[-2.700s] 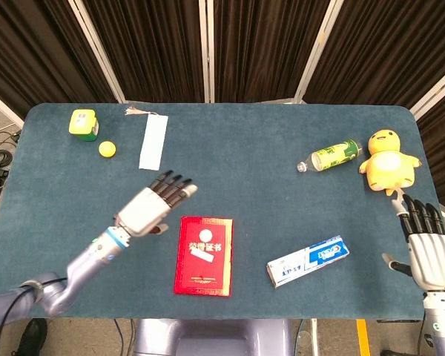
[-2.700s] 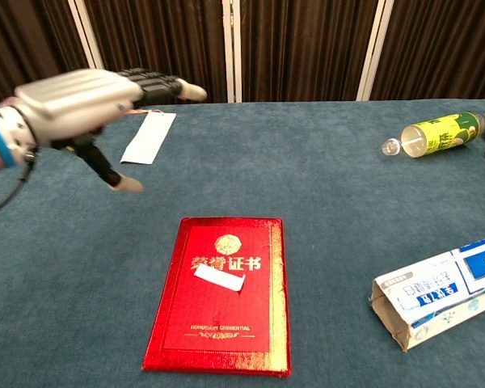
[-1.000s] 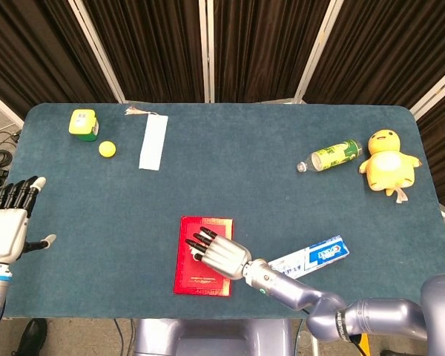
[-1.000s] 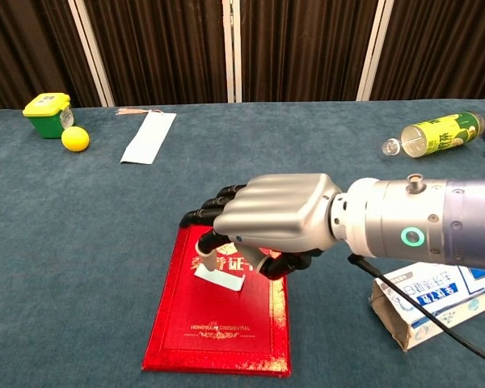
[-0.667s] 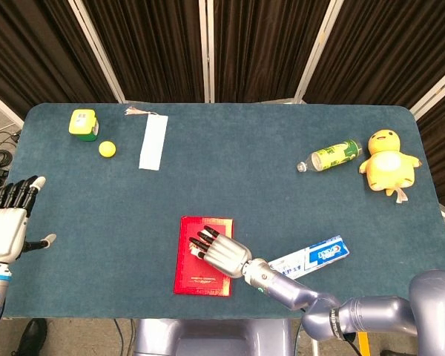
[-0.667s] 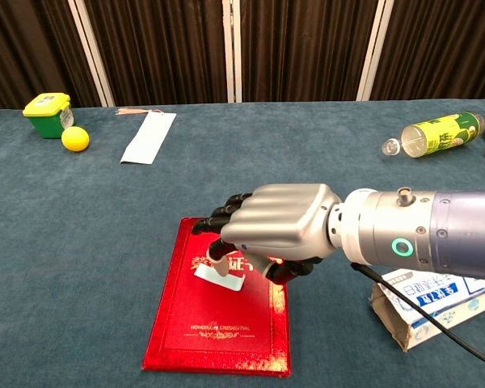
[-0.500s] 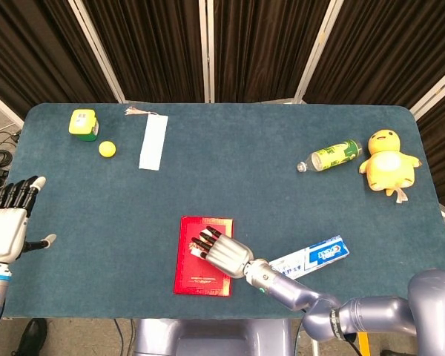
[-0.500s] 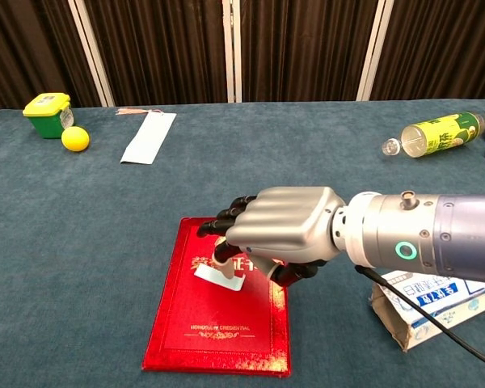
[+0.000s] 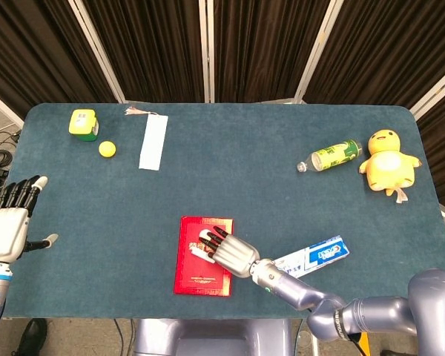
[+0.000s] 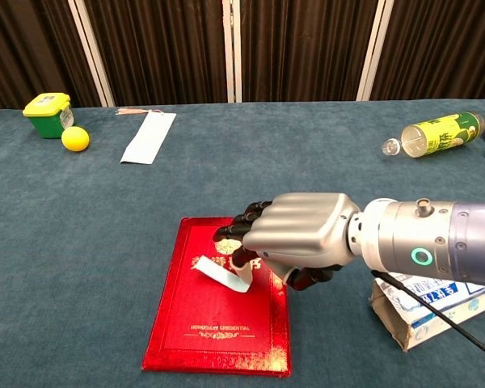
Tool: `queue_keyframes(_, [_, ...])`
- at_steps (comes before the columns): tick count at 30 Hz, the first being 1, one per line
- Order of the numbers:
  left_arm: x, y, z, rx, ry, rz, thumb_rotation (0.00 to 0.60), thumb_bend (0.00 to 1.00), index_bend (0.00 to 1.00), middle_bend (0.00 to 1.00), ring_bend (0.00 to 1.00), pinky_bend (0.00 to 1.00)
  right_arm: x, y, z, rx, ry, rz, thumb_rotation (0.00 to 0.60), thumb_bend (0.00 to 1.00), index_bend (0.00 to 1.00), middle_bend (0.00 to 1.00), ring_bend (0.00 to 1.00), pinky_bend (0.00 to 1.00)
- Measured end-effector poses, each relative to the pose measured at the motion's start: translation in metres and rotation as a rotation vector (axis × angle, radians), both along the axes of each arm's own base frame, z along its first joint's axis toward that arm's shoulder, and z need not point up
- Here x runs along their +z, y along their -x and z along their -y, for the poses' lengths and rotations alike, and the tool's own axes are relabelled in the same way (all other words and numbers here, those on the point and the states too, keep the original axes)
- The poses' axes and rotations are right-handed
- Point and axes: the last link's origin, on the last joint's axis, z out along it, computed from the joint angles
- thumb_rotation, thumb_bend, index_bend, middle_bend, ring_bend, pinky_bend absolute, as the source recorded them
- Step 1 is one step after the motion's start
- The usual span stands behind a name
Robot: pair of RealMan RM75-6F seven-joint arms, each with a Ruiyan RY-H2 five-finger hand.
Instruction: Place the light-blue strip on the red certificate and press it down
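The red certificate [image 9: 202,256] [image 10: 214,307] lies flat near the table's front edge. A small light-blue strip [image 10: 220,272] lies slanted across its upper half, showing as a pale sliver [image 9: 196,250] in the head view. My right hand [image 9: 228,253] [image 10: 295,234] hovers palm down over the certificate's right side with its fingers curled. Thumb and a finger close on the strip's right end, which runs under the hand. My left hand [image 9: 11,220] is open over the table's left edge, seen only in the head view.
A long pale-blue bookmark [image 9: 153,142] [image 10: 149,137] lies at the back left, near a yellow ball [image 9: 107,149] and a green-yellow box [image 9: 83,122]. A toothpaste box [image 9: 311,259] [image 10: 436,303] lies right of the certificate. A green bottle [image 9: 332,156] and yellow plush [image 9: 388,162] sit far right.
My right hand has come in from the far right and down over the certificate. The strip has turned with it and now lies slanted. My left hand has risen and moved out to the left.
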Motion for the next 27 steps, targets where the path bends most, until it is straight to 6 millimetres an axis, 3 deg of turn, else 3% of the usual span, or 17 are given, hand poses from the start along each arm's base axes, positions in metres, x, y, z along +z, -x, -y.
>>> queue_keyframes(11, [0.0, -0.001, 0.0, -0.009, 0.0, 0.006, 0.6, 0.0, 0.0, 0.0, 0.0, 0.0, -0.002, 0.008, -0.004, 0.018, -0.004, -0.015, 0.6, 0.97, 0.38, 0.0, 0.0, 0.0])
queue_keyframes(27, [0.0, -0.002, 0.001, -0.015, 0.002, 0.011, 0.6, 0.0, 0.0, 0.0, 0.0, 0.0, -0.004, -0.004, -0.007, 0.038, -0.006, 0.026, 0.6, 0.97, 0.38, 0.0, 0.0, 0.0])
